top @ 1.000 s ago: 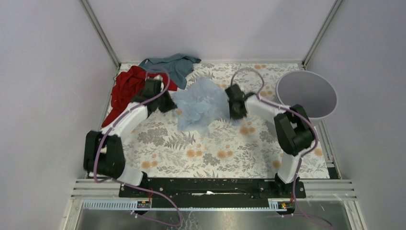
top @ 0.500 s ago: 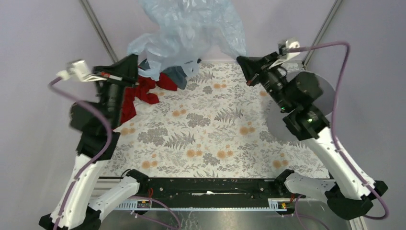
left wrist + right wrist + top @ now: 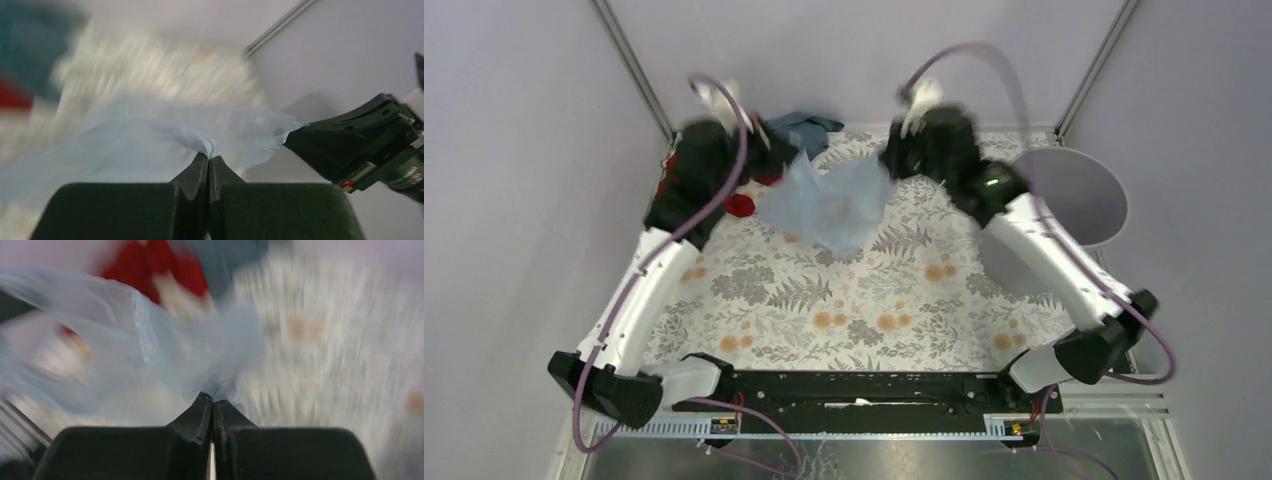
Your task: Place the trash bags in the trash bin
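Lowered since half a second ago: I hold the trash bag (image 3: 829, 205) spread between left gripper (image 3: 208, 156) and right gripper (image 3: 212, 401), each clenched on an edge, presumably to open it; trash bin (image 3: 1079, 195) sits apart, rightward.

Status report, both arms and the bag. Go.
Jaws shut on trash bag: left gripper, right gripper, bag slung between them above table. Trash bin far right, bag not in. Right arm lies between bag and bin.
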Controlling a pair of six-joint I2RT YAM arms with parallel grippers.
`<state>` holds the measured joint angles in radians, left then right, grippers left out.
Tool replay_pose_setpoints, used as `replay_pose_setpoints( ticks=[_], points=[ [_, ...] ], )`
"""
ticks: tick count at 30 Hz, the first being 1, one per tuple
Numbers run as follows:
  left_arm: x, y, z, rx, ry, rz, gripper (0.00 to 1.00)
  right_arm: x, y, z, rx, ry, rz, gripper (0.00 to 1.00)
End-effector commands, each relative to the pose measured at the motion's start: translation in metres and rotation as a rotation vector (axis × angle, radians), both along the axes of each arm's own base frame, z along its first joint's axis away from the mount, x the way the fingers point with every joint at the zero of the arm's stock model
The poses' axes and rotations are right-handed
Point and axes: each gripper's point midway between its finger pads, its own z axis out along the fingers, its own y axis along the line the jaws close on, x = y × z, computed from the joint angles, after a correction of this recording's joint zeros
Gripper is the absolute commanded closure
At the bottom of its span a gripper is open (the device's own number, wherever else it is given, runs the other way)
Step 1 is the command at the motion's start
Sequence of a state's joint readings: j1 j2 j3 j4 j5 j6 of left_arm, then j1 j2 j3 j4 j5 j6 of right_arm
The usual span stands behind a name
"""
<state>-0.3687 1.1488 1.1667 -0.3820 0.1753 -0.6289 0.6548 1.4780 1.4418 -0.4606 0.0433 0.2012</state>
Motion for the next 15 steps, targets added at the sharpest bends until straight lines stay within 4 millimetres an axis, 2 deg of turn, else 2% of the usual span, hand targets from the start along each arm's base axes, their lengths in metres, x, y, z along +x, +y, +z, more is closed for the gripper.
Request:
replay_pose_setpoints(
  ticks=[1, 2, 4, 5, 6, 7, 8, 9, 10, 11, 12, 13, 14, 15],
  points=[
    [-0.087, 0.004, 0.332, -0.239, -0.821, -0.187, 1.0, -0.041, -0.017, 0.274, 0.371, -0.539, 0.065, 1.0],
    [-0.108, 0.01, 0.35, -0.264, -0.907, -0.194, 1.0, -0.055, -0.022, 0.298, 0.42, -0.59, 0.092, 1.0],
    [-0.139, 0.024, 0.358, -0.293, -1.034, -0.178, 1.0, -0.077, -0.028, 0.319, 0.49, -0.662, 0.141, 1.0],
    [-0.137, 0.033, 0.346, -0.302, -1.042, -0.119, 1.0, -0.083, -0.028, 0.313, 0.507, -0.679, 0.162, 1.0],
    [-0.124, 0.044, 0.324, -0.308, -0.989, -0.028, 1.0, -0.087, -0.028, 0.304, 0.517, -0.694, 0.177, 1.0],
    [-0.101, 0.051, 0.291, -0.298, -0.876, 0.066, 1.0, -0.083, -0.025, 0.279, 0.511, -0.674, 0.174, 1.0],
    [-0.07, 0.056, 0.241, -0.248, -0.712, 0.152, 1.0, -0.076, -0.022, 0.25, 0.499, -0.643, 0.158, 1.0],
    [-0.045, 0.056, 0.185, -0.177, -0.547, 0.205, 1.0, -0.067, -0.019, 0.21, 0.47, -0.577, 0.132, 1.0],
    [-0.027, 0.053, 0.118, -0.102, -0.363, 0.23, 1.0, -0.055, -0.012, 0.156, 0.419, -0.477, 0.108, 1.0],
    [-0.019, 0.049, 0.054, -0.047, -0.196, 0.228, 1.0, -0.046, -0.007, 0.102, 0.36, -0.368, 0.087, 1.0],
    [-0.022, 0.044, 0.001, -0.017, -0.062, 0.205, 1.0, -0.043, -0.002, 0.043, 0.292, -0.241, 0.073, 1.0],
    [-0.035, 0.029, -0.039, -0.038, 0.034, 0.117, 1.0, -0.046, -0.002, -0.005, 0.236, -0.123, 0.064, 1.0],
    [-0.048, 0.02, -0.064, -0.076, 0.083, 0.065, 1.0, -0.053, -0.001, -0.038, 0.21, -0.027, 0.055, 1.0],
    [-0.061, 0.015, -0.083, -0.118, 0.117, 0.033, 1.0, -0.063, -0.003, -0.061, 0.207, 0.036, 0.044, 1.0]
  ],
)
